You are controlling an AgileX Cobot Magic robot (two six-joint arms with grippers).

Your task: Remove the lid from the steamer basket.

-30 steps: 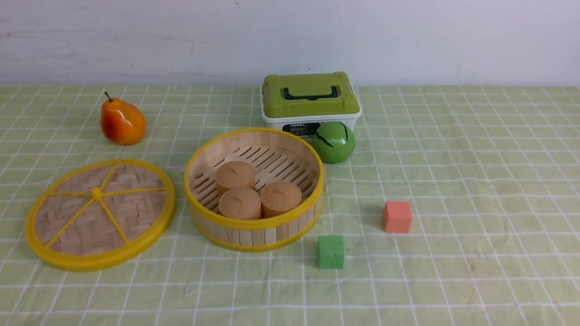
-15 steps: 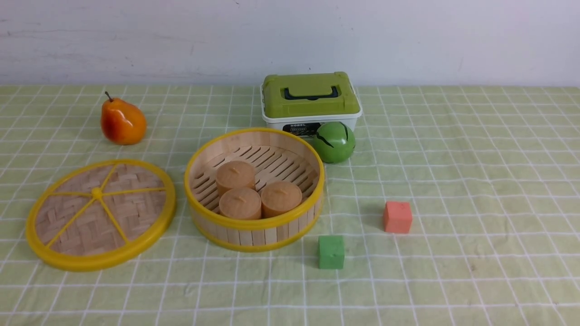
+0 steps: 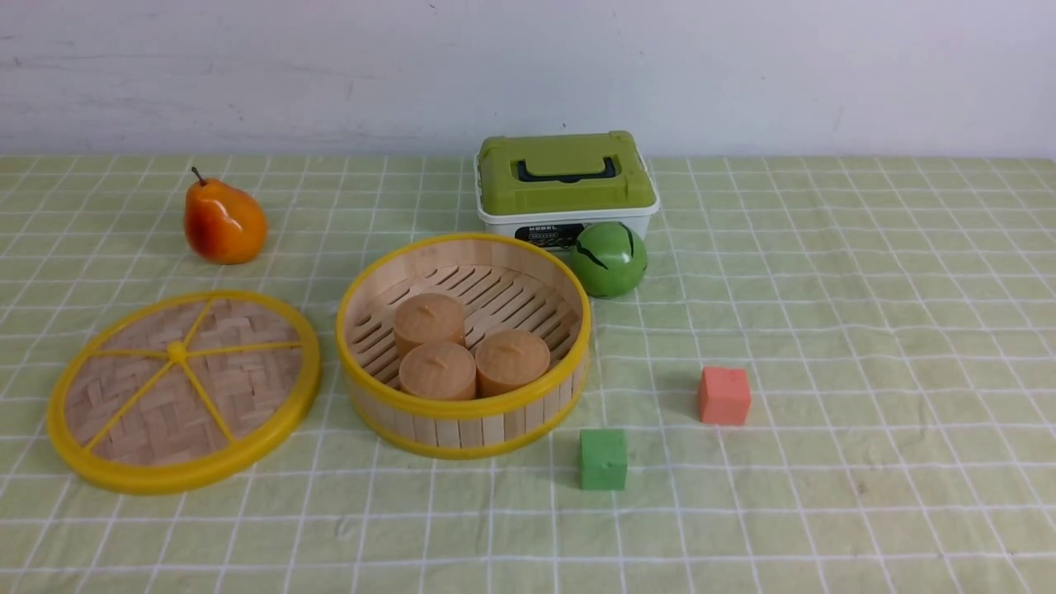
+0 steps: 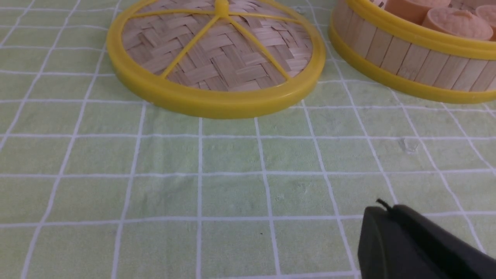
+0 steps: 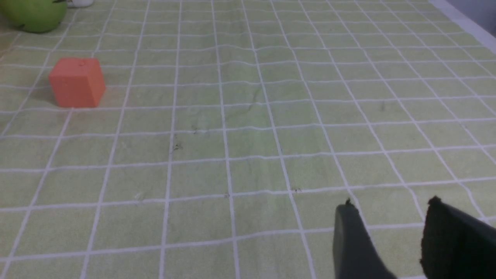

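The lid (image 3: pixel 183 391), a woven bamboo disc with a yellow rim and spokes, lies flat on the cloth to the left of the steamer basket (image 3: pixel 463 417). The uncovered basket holds three tan buns (image 3: pixel 437 371). Neither arm shows in the front view. In the left wrist view the lid (image 4: pixel 217 58) and the basket's wall (image 4: pixel 410 66) sit beyond my left gripper (image 4: pixel 387 211), whose fingers are pressed together, shut and empty, above bare cloth. My right gripper (image 5: pixel 391 207) stands open over bare cloth, with nothing between its fingers.
A pear (image 3: pixel 223 223) lies at the back left. A white box with a green lid (image 3: pixel 563 181) and a green ball (image 3: pixel 609 259) stand behind the basket. A green cube (image 3: pixel 602 459) and an orange cube (image 3: pixel 723 395) sit to the basket's right.
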